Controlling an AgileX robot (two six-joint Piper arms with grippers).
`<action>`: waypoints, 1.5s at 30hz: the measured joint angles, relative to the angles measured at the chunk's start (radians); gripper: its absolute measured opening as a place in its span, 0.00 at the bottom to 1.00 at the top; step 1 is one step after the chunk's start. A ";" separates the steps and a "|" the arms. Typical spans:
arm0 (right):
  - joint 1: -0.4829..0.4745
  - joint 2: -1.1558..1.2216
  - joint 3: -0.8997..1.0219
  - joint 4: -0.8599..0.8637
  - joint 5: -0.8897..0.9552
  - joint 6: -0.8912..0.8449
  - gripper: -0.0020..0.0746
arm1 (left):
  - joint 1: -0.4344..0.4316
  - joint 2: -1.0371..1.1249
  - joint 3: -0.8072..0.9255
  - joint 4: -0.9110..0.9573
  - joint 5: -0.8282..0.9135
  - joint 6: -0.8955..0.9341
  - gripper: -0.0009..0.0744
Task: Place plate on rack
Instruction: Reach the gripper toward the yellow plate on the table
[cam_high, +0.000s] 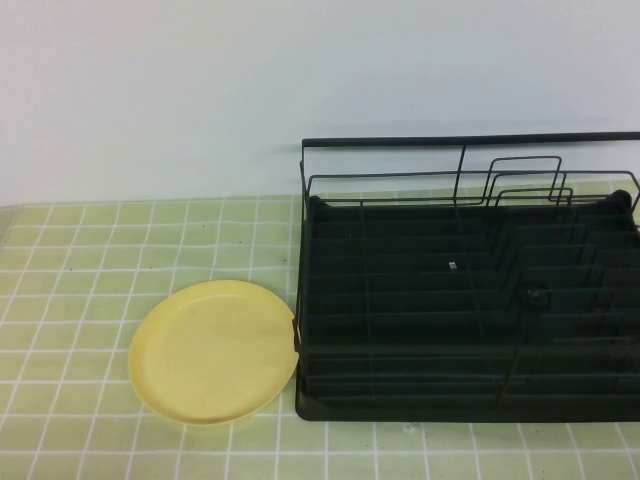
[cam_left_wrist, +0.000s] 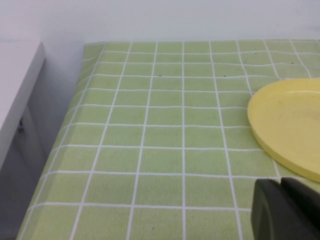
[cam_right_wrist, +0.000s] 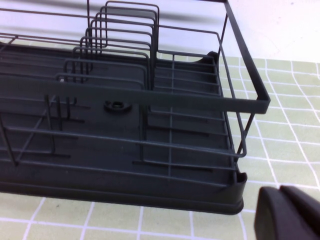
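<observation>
Nearby, closed left end effector beside plate; closed right end effector beside rack.

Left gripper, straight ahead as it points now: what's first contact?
Likely the yellow plate, near rim first, just ahead of the shut left gripper; depth unclear. Right gripper, shut, sits beside the rack corner.

Green tiled tablecloth, white wall behind, white ledge alongside

- plate: plain pale yellow
- rack: all black
- tablecloth: light green, with white grid lines
- left gripper, right gripper: black
- wall: white
</observation>
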 joint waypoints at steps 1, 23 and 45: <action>0.000 0.000 0.000 0.000 0.000 0.000 0.02 | -0.006 0.000 0.000 0.000 0.000 0.002 0.01; 0.000 0.000 0.000 0.000 0.000 0.000 0.02 | -0.004 0.000 0.000 0.000 0.000 0.011 0.01; 0.000 0.000 0.000 -0.033 -0.137 -0.003 0.02 | -0.004 0.000 0.000 0.011 -0.294 0.011 0.01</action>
